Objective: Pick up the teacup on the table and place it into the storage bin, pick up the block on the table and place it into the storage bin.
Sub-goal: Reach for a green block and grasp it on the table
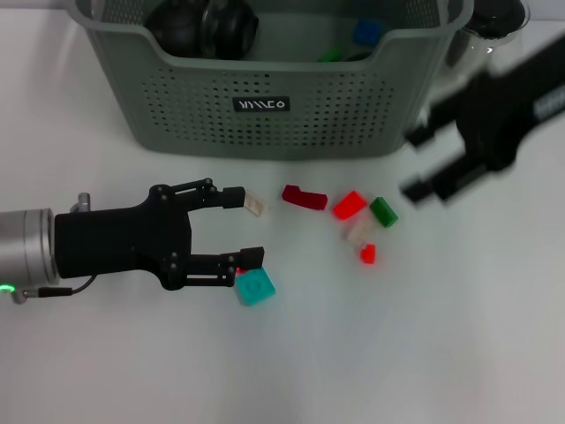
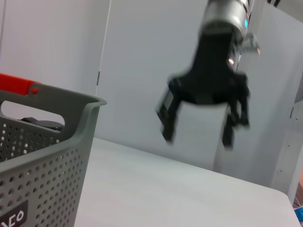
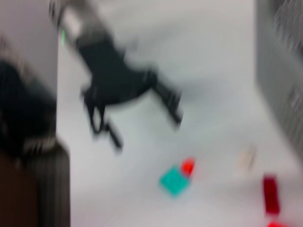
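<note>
Storage bin, one: grey-green plastic, perforated walls, cut-out handle, small black label with white letters. It stands at the table's far edge. Inside I count one dark rounded object, which I cannot identify, one blue block and a sliver of something green beside it.

Blocks loose on the table, near side of the bin, I count eight:
- one cream block, below the tip of my left pincer's far finger;
- one teal block, below the near finger's tip;
- one red block, beside the teal one;
- one dark red block;
- one bright red block;
- one green block;
- one pale block, between the bright red and the small red;
- one small red block.

Left pincer, one: black, low over the table towards its left edge, fingers spread wide, holding nothing.

Right pincer, one: black, raised near the bin's right corner, blurred, fingers apart and empty; the left wrist view shows it well above the table.
</note>
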Controlling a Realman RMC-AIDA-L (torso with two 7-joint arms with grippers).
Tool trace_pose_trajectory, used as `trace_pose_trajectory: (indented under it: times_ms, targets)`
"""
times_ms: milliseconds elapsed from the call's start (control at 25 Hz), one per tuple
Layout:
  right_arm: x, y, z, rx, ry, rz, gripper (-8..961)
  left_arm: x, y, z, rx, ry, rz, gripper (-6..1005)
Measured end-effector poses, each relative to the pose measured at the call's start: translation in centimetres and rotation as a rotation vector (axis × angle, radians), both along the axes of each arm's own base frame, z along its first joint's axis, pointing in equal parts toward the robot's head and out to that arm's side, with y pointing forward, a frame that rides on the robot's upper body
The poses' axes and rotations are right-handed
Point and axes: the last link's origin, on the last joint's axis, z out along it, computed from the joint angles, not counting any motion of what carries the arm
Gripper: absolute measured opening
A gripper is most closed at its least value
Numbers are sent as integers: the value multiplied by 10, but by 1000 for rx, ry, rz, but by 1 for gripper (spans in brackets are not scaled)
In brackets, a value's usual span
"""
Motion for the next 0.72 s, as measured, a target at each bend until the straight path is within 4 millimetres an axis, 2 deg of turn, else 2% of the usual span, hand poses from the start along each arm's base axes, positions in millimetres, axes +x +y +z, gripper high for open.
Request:
trace_pose_trajectory:
  times_ms: [160,320,480,720]
  targets:
    - [24,-1,-20,-31,-108,-9,820,0,0,0,-1,0,1,846]
    - [42,13,-40,26,-182,2,816,-1,0,-2,3,2,12,846]
    - [51,23,-64,58,-235,52,817,-1,0,-3,7,-2,15,846]
    - [55,33,-95,73,-330,166,817,0,1,-4,13,-9,20,846]
